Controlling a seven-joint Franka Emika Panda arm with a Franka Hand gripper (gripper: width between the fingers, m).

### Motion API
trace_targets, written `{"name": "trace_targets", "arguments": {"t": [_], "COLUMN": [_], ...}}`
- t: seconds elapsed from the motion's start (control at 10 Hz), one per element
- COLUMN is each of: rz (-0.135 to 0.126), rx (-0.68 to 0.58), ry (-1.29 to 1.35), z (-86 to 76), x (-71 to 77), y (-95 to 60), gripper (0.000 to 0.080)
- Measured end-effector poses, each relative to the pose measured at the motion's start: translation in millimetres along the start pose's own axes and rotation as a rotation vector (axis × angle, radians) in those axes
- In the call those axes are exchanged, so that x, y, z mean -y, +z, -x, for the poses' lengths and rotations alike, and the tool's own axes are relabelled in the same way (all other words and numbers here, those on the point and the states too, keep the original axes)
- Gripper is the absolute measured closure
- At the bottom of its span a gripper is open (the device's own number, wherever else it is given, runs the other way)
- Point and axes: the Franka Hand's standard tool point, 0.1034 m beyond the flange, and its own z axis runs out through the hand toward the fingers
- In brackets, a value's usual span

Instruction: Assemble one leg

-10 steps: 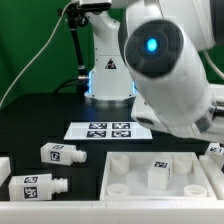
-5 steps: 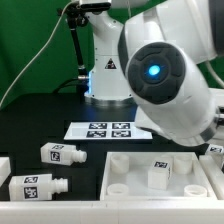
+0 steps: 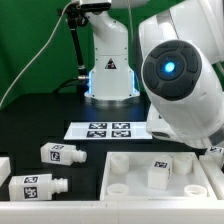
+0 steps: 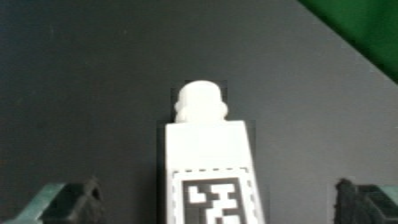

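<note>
rimmed panel (image 3: 122, 187) held one upright leg (image 3: 157, 172); two loose legs (image 3: 62, 153) lay beside it on the table (image 3: 30, 125) — the wrist view showed the gripper (image 4: 217, 205), spread wide around a lying leg (image 4: 210, 150), not touching.

1. Robotics lab, bench rig.
2. White robot arm (image 3: 185, 85) w/ lit blue ring; its base (image 3: 108, 75) stands on a black table (image 3: 40, 125), warning-triangle sticker (image 3: 110, 66) on the base.
3. Green backdrop cloth (image 3: 30, 40) behind; white cable (image 3: 33, 62) hangs across it.
4. Marker board (image 3: 108, 130) w/ b&w square tags lies flat on the table; white leg (image 3: 62, 153) carries the same sort of tag.
</note>
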Motion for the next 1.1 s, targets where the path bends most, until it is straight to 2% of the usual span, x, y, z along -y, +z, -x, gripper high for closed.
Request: {"name": "trace_targets", "arguments": {"t": [0.4,0.7,0.8,0.9,1.0,1.1], "rz": [0.005,0.005,0.005,0.003,0.007,0.012], "rx": [0.010,0.011,0.011,0.010,0.024,0.039], "ry": [0.007,0.009,0.008,0.008,0.003,-0.005], "z": [-4.5,-5.3,-5.2,-3.7,7.3,23.5], "x": [-1.7,-3.4,-3.6,-4.4,-7.7,-10.4], "y": [10.7,11.0,10.7,7.1,-4.0,-22.0], "gripper": [0.0150,0.0519,0.0519,0.0519,0.0519,0.0519]}}
